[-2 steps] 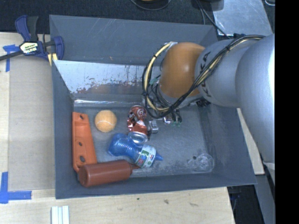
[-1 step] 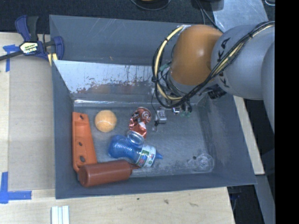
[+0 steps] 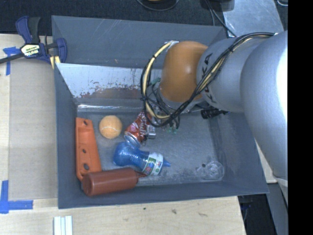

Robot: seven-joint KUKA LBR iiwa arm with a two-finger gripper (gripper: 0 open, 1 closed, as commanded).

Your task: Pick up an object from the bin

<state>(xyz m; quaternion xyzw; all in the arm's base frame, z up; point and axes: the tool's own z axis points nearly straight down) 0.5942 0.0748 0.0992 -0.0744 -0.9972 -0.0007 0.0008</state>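
Note:
My gripper (image 3: 151, 125) hangs low in the middle of the bin, under the arm's wrist, right at the upper right edge of a crumpled red and white can (image 3: 135, 129). Whether it touches the can I cannot tell. Just below the can lies a blue plastic bottle (image 3: 130, 156) on its side, its white and green labelled end pointing right. An orange ball (image 3: 110, 127) rests to the left of the can.
A long orange plastic bracket (image 3: 86, 148) lies along the bin's left wall. A red-brown cylinder (image 3: 110, 181) lies along the front wall. A small clear round thing (image 3: 213, 170) sits at the front right. The arm covers the bin's back right.

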